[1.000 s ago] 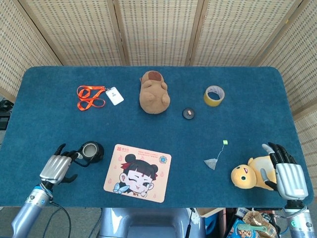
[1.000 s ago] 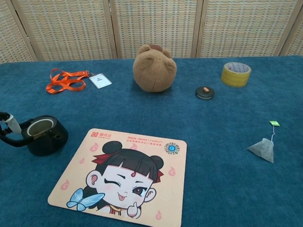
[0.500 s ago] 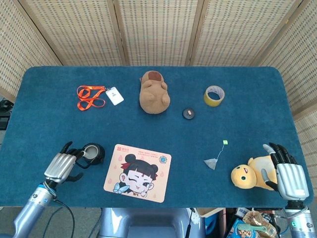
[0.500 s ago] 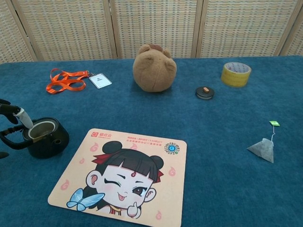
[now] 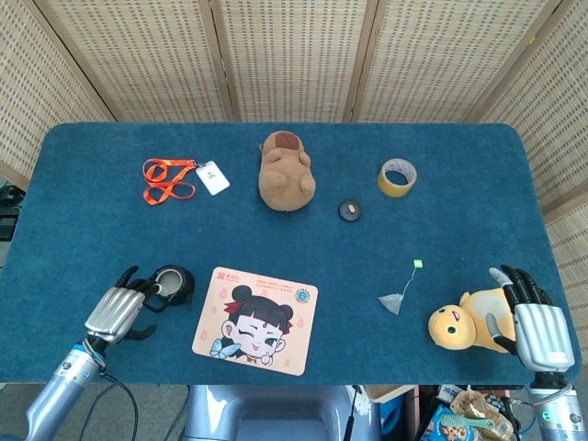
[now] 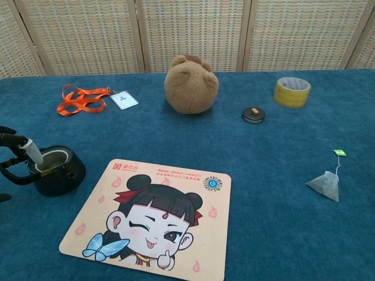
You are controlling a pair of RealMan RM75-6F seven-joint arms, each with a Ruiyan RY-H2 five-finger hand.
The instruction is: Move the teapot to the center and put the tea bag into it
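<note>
Down at lower left of the head view, left robot hand (image 5: 115, 312) set against the black teapot (image 5: 171, 283), fingers hooked at the handle; from the chest view, a fingertip (image 6: 33, 151) lying over the rim of the open pot (image 6: 54, 170), at the left edge of that frame. Impossible to tell from either view whether the handle is truly gripped or merely touched. Teapot resting on the blue table (image 5: 92, 211), just left of the cartoon mat (image 5: 255, 321), close beside it but not on it. Tea bag (image 5: 392, 302) well apart to the right, flat on the cloth, string running up to a small green tag (image 5: 418, 265); same bag (image 6: 324, 185) at right of the chest view. Right robot hand (image 5: 536, 323) at lower right corner of the head view, fingers apart and holding nothing, just beside a yellow plush toy (image 5: 459, 323). Along the upper part of the table: orange lanyard (image 5: 167, 178) with a white badge (image 5: 212, 176) at upper left, brown plush (image 5: 287, 171) at centre, small round dark lid (image 5: 349, 210) to its lower right, roll of yellow tape (image 5: 397, 177) further right. Woven screen panels (image 5: 294, 55) across the top of the frame.
</note>
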